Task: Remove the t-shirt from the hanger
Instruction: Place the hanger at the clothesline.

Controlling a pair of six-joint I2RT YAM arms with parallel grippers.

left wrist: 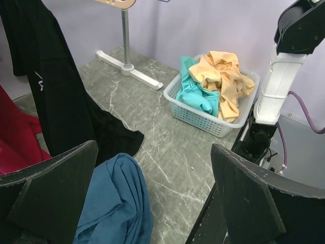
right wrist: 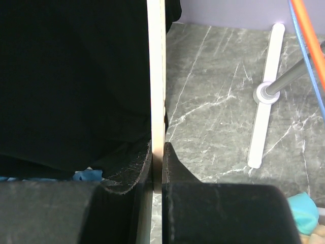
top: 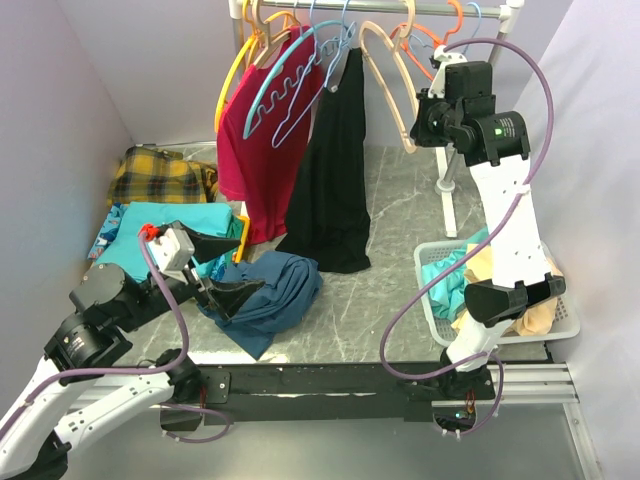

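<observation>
Holding the left gripper (top: 225, 268) spread wide at the near left, high over a crumpled blue garment (top: 270, 295) on the marbled table (top: 400, 210), gripping nothing. Pinching the pale cream hanger (right wrist: 156, 61) between the pressed-together pads of the right gripper (right wrist: 158, 155), up at the far right just beneath the clothes rail (top: 400, 8). Finding the black t-shirt (top: 335, 170) hanging just to the left of that pinch, seemingly on a separate hanger, the exact seat hidden by fabric; tracing its long axis straight down, hem pooling on the table just beyond the blue garment. Seeing the black cloth right alongside the gripped bar in the right wrist view, touching or nearly so. Judging the right arm far nearer the hanger, the left nearer the hem yet well apart from the collar. Probably needing the right gripper letting go of the empty hanger, the left arm staying put.
</observation>
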